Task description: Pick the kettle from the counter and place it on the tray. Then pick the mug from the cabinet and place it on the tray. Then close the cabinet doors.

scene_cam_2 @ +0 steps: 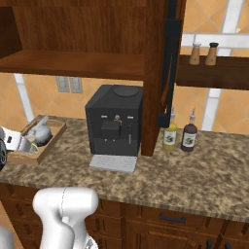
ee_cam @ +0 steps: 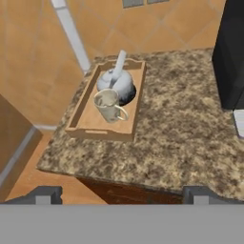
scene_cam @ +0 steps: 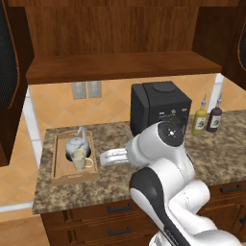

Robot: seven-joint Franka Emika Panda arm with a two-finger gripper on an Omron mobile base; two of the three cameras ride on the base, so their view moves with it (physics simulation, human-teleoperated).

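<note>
The light-wood tray point(scene_cam: 60, 166) lies at the left end of the granite counter point(scene_cam: 115, 185). On it stand the silver kettle point(scene_cam: 77, 143) and, in front of that, the cream mug point(scene_cam: 81, 160). In the hand view the kettle point(ee_cam: 116, 81) and mug point(ee_cam: 108, 105) sit together in the tray point(ee_cam: 83, 121). My gripper point(scene_cam: 102, 158) hovers just right of the tray, open, with nothing between its fingertips point(ee_cam: 45, 194). Above, the cabinet shelf point(scene_cam: 120, 65) is bare, and both cabinet doors point(scene_cam: 9, 53) stand swung open, the right one point(scene_cam_2: 170, 58) edge-on.
A black coffee machine point(scene_cam: 161, 110) stands mid-counter against the wall. Two bottles point(scene_cam: 199, 120) are to its right. Two shakers point(scene_cam_2: 203, 53) rest on a side shelf. Dark drawers point(scene_cam: 117, 209) run below the counter edge.
</note>
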